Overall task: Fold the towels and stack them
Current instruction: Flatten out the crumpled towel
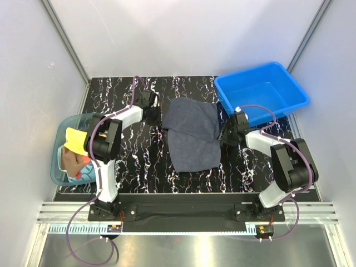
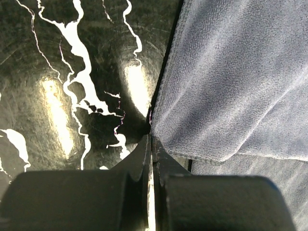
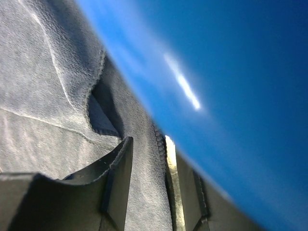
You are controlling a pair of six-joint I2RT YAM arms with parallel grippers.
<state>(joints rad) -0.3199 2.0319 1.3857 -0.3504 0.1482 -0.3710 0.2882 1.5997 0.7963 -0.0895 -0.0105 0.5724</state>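
Observation:
A dark slate-blue towel (image 1: 190, 133) lies partly folded over itself on the black marbled table (image 1: 133, 161). My left gripper (image 1: 154, 115) sits at its left edge. In the left wrist view the jaws (image 2: 151, 138) are shut on the towel's corner (image 2: 231, 82), and creases fan out from the tips. My right gripper (image 1: 227, 135) is at the towel's right edge beside the blue bin. Its jaws (image 3: 148, 144) stand apart with towel cloth (image 3: 48, 86) and its hem lying loose between them. More towels, one pale yellow (image 1: 75, 139) and one red (image 1: 74, 161), are bunched in the teal tub.
The rigid blue bin (image 1: 261, 92) stands at the back right, its wall (image 3: 231, 72) very close to my right fingers. The translucent teal tub (image 1: 57, 164) sits at the left table edge. White walls and metal posts close in the table.

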